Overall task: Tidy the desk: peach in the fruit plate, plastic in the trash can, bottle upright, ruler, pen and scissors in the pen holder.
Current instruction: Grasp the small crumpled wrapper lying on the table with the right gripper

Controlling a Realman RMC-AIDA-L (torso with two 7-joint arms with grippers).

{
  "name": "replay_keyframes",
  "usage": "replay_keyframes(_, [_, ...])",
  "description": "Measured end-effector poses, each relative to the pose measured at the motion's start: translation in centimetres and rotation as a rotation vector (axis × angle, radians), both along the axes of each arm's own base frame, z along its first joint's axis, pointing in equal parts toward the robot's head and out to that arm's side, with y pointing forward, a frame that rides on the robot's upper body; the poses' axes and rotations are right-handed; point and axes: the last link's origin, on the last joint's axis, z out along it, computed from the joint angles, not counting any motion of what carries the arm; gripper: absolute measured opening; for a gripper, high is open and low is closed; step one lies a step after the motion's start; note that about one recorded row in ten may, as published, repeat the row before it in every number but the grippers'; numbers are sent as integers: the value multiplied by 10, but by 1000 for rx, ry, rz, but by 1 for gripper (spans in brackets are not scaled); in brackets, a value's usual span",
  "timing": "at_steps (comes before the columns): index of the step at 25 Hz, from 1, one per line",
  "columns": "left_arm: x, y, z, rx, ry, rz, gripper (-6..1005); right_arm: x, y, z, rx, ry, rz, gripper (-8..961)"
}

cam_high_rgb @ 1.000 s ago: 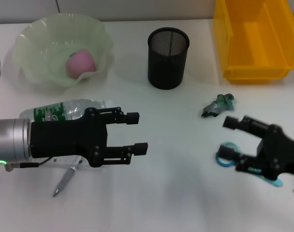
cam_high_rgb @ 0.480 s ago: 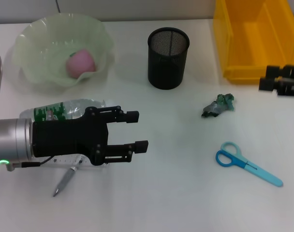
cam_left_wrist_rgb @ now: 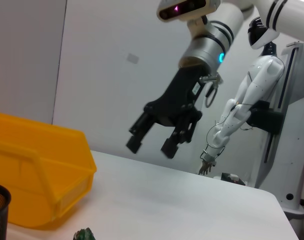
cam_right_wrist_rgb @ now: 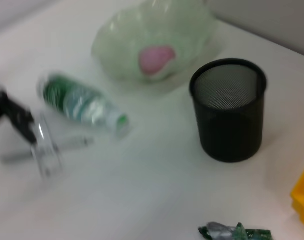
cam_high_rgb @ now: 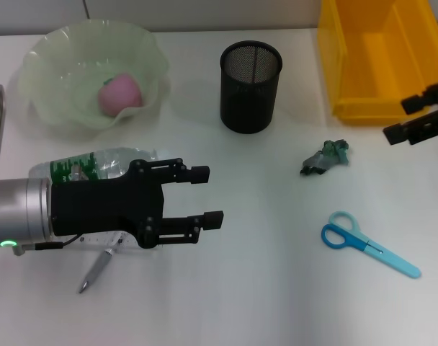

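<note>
Left gripper [cam_high_rgb: 203,194] hovers well above the near-left part of the white table [cam_high_rgb: 240,288], its two fingers spread wide with nothing between them; the one bottle [cam_high_rgb: 96,164] lies on its side just behind and partly under that arm, and a clear ruler [cam_high_rgb: 96,240] and one pen [cam_high_rgb: 96,268] lie beneath it toward the near edge; right gripper [cam_high_rgb: 419,117] hangs at the far right edge, in front of the yellow bin [cam_high_rgb: 377,58], its fingers parted and empty, raised well above the table in the left wrist view; the crumpled plastic [cam_high_rgb: 325,157] lies to its left and nearer the robot, well apart from it, and the single pair of blue scissors [cam_high_rgb: 367,245] lies nearer still; one pale green fruit plate [cam_high_rgb: 60,43] sits at the far left with one pink peach [cam_high_rgb: 119,94] already inside; one black mesh pen holder [cam_high_rgb: 251,86] stands upright between plate and bin.
</note>
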Motion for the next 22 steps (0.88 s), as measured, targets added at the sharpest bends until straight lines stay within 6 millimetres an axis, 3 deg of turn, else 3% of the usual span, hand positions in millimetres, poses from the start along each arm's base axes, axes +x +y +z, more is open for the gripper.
replay_keyframes(3, [-1,-1,-1,5,-2,-5,727,-14,6,-14,-12,-121,136,817])
replay_keyframes(4, [-1,-2,-2,7,-2,-6,727,-18,8,-27,-28,-213,207,817])
replay_keyframes(6, [-1,-2,-2,8,-3,-7,727,-20,10,-31,-32,-251,231,817])
replay_keyframes(12, [-1,-2,-3,19,-4,-19,727,-23,19,-74,-46,-493,352,816])
replay_keyframes(22, [-2,-4,-3,24,-7,-20,727,-22,22,-100,-55,-494,395,817])
